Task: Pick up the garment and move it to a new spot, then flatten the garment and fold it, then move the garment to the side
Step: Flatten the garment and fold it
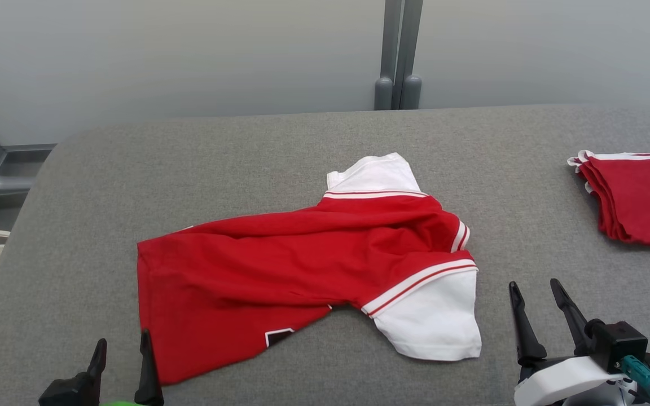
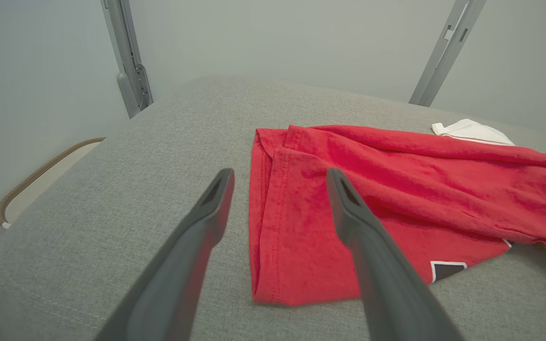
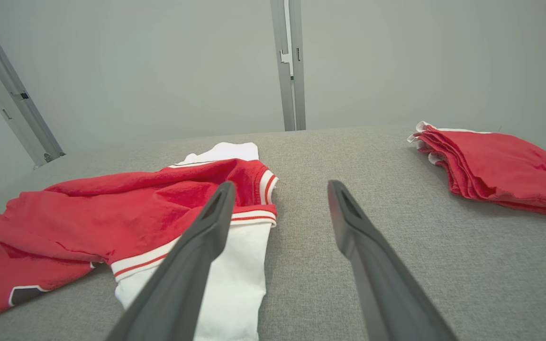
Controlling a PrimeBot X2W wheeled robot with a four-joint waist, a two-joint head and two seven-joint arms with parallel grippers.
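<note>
Red garment (image 1: 280, 265) with white sleeves, lying crumpled near the middle of the grey padded surface (image 1: 246, 146), hem (image 2: 273, 227) toward the robot's left, collar and sleeves toward its right. The body is bunched into long ridges, and the near white sleeve (image 1: 432, 321) spreads out toward the front edge. The left hand (image 1: 123, 337) sits at the near corner of the hem, fingers spread to their widest and holding nothing; seen from the left wrist, the hem's edge falls between the two fingers. The right hand (image 1: 534, 283), equally wide and empty, stands just beside the near sleeve, clear of the cloth. A stack of folded red garments (image 1: 635, 197) rests well apart at the right side of the surface. Probable failure modes: the left fingers may pinch only the top layer of the doubled hem, so the garment opens and twists on lifting. The right hand, closing where it stands, would likely catch nothing, or only the sleeve, leaving the body to sag unevenly. Fingertips driven too low could snag the padded cover. A wide carry to the right might disturb the stack.
</note>
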